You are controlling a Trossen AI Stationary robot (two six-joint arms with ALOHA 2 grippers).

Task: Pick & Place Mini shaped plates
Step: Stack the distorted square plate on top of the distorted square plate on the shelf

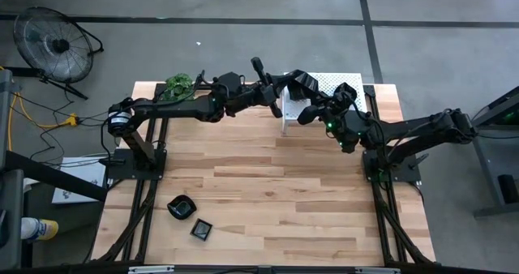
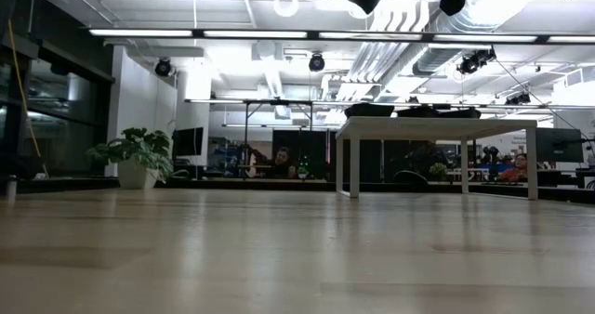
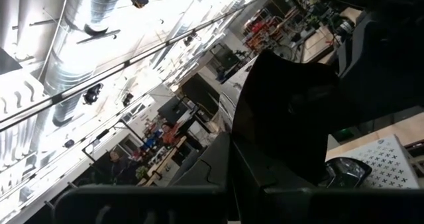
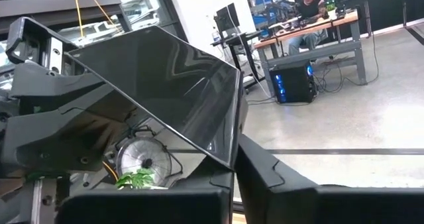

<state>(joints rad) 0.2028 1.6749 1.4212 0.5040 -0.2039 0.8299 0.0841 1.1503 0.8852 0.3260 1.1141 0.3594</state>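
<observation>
The square mini plate (image 4: 165,85) looks thin, rigid and light. Its glossy black glaze is likely slick, and a hard dish like this would probably chip if it fell on the wood. The rim is the sensible place to take it, pinched across the thin wall near a corner or mid-edge, with the fingers seated deep enough that it cannot pivot.

The right end effector (image 4: 228,174) is clenched on that plate. Its two dark fingers meet on the lower corner, with the plate's face tilted up and away from them. Just beyond, on the opposite edge, the left end effector (image 3: 228,171) is clamped on the same plate, so both grip it at once and it hangs between them in the air, well clear of the surface (image 1: 268,193). With both grips on one stiff piece, I judge that any pull or twist by one arm would load the rim — one side needs to let go cleanly before the other moves off.

Below and just past the two end effectors stands the white perforated rack (image 3: 387,159), at the far side of the surface. Much farther off, toward the near left corner, two more mini plates (image 1: 181,207) lie close together on the wood — one rounded, one square.
</observation>
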